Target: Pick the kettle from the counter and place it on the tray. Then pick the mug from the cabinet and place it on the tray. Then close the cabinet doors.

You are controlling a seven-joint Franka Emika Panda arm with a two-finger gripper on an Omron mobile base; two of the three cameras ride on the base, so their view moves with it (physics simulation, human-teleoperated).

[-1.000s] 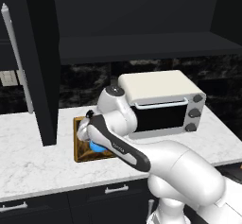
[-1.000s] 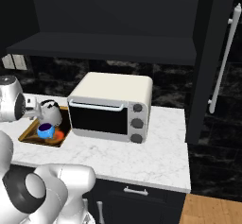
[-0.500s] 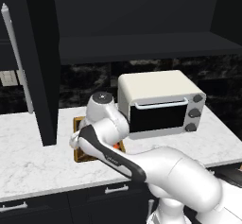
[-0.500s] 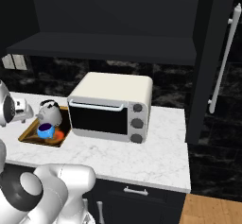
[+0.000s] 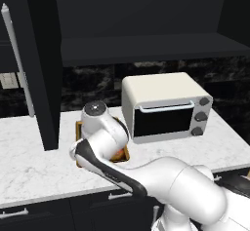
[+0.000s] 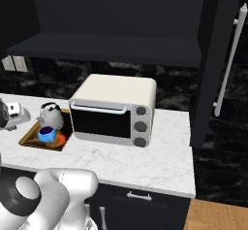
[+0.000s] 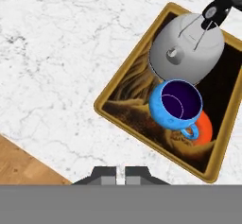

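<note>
In the hand view the kettle (image 7: pixel 186 53) sits at the upper right of the frame: a smooth grey-silver dome with a small round spout on its side and a thin black handle arching toward the top right corner. Just below it, touching or nearly so, stands the mug (image 7: pixel 176 105), bright blue with faint mottling, round, its inside dark purple, its little loop handle pointing to the lower right. Both rest on the tray (image 7: pixel 119 95), a flat rectangle with a golden-brown raised rim, its dark floor streaked with tan swirls and an orange-red blob half hidden under the mug.

The tray lies on the counter (image 7: pixel 56 43), white marble-patterned with fine grey veins (matte, no shine that I can make out).

My gripper (image 7: pixel 120 173) shows at the bottom centre of the hand view, its two dark tips drawn together with only a sliver between them, and nothing is held.

In the right base view the tray sits at the left of the frame, just beside a boxy cream toaster oven (image 6: pixel 115 109) with a dark glass door, and a tall black cabinet door (image 6: pixel 218 64) with a silver bar handle stands open at the right.
</note>
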